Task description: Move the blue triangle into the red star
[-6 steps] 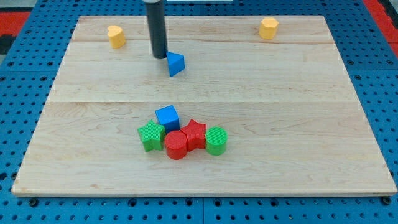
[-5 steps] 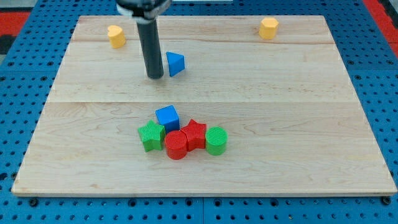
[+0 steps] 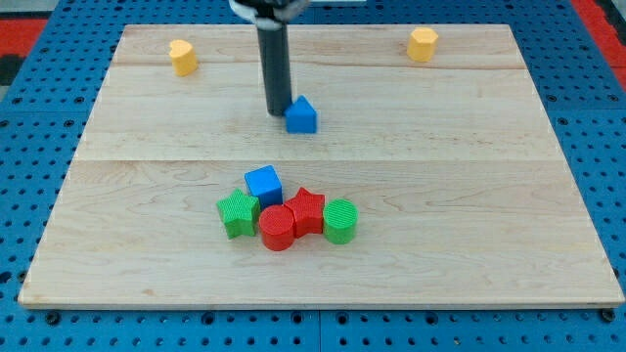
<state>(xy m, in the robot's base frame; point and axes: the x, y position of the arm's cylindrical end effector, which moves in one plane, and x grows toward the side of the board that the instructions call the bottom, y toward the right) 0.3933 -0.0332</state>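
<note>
- Where the rod meets the table (image 3: 147, 166), my tip (image 3: 280, 113) sits just left of the blue triangle (image 3: 302, 115), touching or nearly so; can't tell which.
- No gripper on this arm, just the dark rod, so nothing is held.
- Blue triangle lies a bit left of centre, towards the far half of the table, on its own.
- Red star (image 3: 307, 210) is nearer, almost straight below the triangle in the view, well apart from it.
- Star is part of a tight cluster: blue cube (image 3: 263, 184) at its far-left, red cylinder (image 3: 277, 228) at its near-left, green cylinder (image 3: 340, 220) on its right.
- Green star (image 3: 238, 213) is the leftmost of the cluster, beside the red cyl. and just near-left of the blue cube.
- Cluster blocks look to be touching their neighbours.
- Yellow block (image 3: 182, 57) at far left of the table; shape not clear.
- 2nd yellow block (image 3: 423, 44) at far right, looks many-sided, exact shape unclear.
- Both yellows are well apart from the tip and from the cluster.
</note>
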